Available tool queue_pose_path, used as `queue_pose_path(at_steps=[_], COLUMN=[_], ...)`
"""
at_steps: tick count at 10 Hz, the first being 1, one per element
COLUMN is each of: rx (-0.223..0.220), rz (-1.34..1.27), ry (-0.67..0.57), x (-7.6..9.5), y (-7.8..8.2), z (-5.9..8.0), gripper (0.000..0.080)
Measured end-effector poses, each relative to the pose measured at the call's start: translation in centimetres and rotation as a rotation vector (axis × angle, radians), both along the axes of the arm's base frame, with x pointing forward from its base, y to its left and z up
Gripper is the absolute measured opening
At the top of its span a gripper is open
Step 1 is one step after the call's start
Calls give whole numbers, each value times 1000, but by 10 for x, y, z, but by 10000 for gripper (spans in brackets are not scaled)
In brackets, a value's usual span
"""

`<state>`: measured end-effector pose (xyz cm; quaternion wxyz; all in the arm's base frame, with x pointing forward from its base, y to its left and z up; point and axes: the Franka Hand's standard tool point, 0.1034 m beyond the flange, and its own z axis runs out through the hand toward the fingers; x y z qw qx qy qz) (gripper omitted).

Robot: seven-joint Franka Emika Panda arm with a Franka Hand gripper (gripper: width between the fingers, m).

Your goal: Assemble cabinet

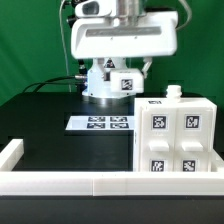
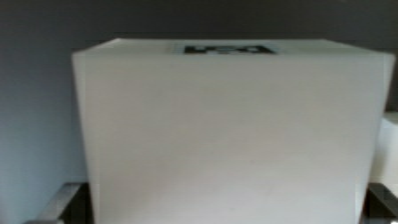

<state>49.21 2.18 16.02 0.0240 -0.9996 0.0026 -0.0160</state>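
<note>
The cabinet body [image 1: 176, 135] stands at the exterior view's right, a large white box with several black-and-white tags on its front and a small white piece on top. In the wrist view a big white tagged block [image 2: 222, 120] fills the frame. It sits between the two dark fingers of my gripper [image 2: 222, 208], which press against its sides. In the exterior view this block [image 1: 125, 83] shows as a tagged piece under the arm, in front of the robot's base. The fingers themselves are hidden there.
The marker board [image 1: 105, 122] lies flat on the black table in the middle. A white rail [image 1: 70, 181] runs along the front edge, with a short white wall [image 1: 10, 152] at the left. A white edge [image 2: 388, 150] shows beside the held block.
</note>
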Motion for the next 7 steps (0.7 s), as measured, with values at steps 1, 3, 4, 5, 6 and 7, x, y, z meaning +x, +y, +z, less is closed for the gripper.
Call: queue_pose_path(at_steps=[1, 3, 4, 5, 6, 7], rx=[3, 6, 14, 14, 14, 14], rz=[-1, 16, 30, 30, 30, 30], ry=[-7, -16, -21, -19, -17, -17], x=[12, 36, 44, 43, 42, 42], y=[7, 17, 18, 18, 18, 18], z=[6, 13, 13, 11, 10, 10], gripper=[560, 560, 560, 561, 561, 561])
